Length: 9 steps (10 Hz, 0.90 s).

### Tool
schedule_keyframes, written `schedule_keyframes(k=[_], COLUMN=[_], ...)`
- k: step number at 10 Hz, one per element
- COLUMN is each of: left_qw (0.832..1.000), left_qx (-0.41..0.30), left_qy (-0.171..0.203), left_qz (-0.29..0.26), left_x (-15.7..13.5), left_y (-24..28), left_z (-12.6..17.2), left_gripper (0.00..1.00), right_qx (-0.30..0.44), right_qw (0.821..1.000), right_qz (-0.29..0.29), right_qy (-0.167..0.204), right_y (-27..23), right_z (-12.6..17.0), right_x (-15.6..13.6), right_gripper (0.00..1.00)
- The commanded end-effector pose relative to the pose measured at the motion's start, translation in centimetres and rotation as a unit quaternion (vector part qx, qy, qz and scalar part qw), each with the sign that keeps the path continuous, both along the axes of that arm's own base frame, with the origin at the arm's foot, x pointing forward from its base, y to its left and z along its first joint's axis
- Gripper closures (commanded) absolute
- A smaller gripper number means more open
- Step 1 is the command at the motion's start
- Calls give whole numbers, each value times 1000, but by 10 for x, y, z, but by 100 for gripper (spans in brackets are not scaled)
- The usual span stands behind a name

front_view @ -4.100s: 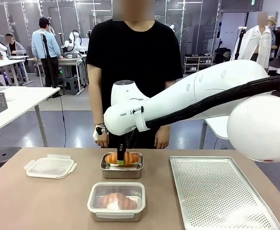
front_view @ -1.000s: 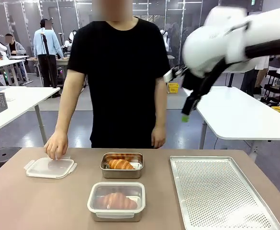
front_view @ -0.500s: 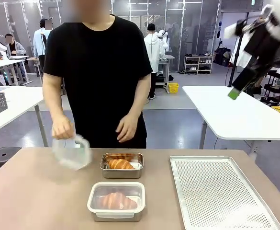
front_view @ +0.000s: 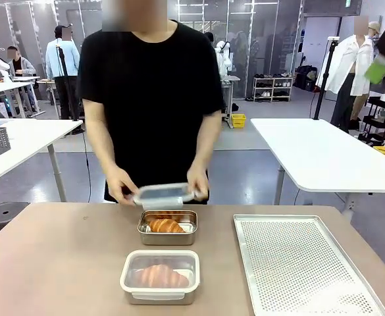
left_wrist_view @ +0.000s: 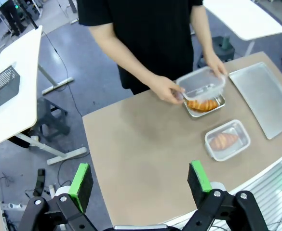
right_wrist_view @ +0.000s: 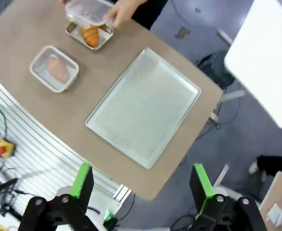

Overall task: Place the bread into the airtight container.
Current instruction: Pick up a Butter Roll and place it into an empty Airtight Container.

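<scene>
Item, left of centre: the person's hands [front_view: 121, 185] and [front_view: 197, 184] hold a clear lid [front_view: 164, 194] level, its long axis running left-right, just above the steel container [front_view: 168, 228].

Item, centre: a croissant [front_view: 165, 226] lies inside that steel container, long axis left-right across the table. A second bread [front_view: 160, 276] lies in the nearer lidded airtight container [front_view: 160, 276], likewise left-right.

Item, right: a perforated tray [front_view: 297, 263].

Left gripper [left_wrist_view: 140, 179]: high above the table's near-left side, fingers wide apart, holding nothing. Right gripper [right_wrist_view: 141, 180]: raised high over the table's right edge (a green pad [front_view: 378, 70] at the front view's upper right), fingers apart, holding nothing.
</scene>
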<state>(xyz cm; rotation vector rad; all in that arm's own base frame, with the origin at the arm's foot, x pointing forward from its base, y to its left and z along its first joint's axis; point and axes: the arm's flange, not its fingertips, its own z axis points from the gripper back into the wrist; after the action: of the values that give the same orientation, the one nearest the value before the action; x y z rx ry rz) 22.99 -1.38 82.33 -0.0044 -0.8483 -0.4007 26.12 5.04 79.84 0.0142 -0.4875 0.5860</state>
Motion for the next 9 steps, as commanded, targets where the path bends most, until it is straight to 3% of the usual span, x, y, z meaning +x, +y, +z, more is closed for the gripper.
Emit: schedule_keyframes(k=[1,3,4,9], left_qw=[1000,1000,1000,1000], left_qx=[2,2,2,2], left_qy=[-1,-1,-1,-1], left_qz=[-1,-1,-1,-1], left_x=[0,0,0,0], left_y=[0,0,0,0], left_z=[1,1,1,1], left_gripper=[0,0,0,0], right_qx=[22,30,15,15], right_qw=[999,997,999,999], right_qz=[-48,-67,-33,-33], right_qy=[11,11,4,4], right_y=[-4,-1,-6,-6], right_z=[20,15,22,22], right_x=[-5,-17,-12,-12], right_gripper=[0,0,0,0])
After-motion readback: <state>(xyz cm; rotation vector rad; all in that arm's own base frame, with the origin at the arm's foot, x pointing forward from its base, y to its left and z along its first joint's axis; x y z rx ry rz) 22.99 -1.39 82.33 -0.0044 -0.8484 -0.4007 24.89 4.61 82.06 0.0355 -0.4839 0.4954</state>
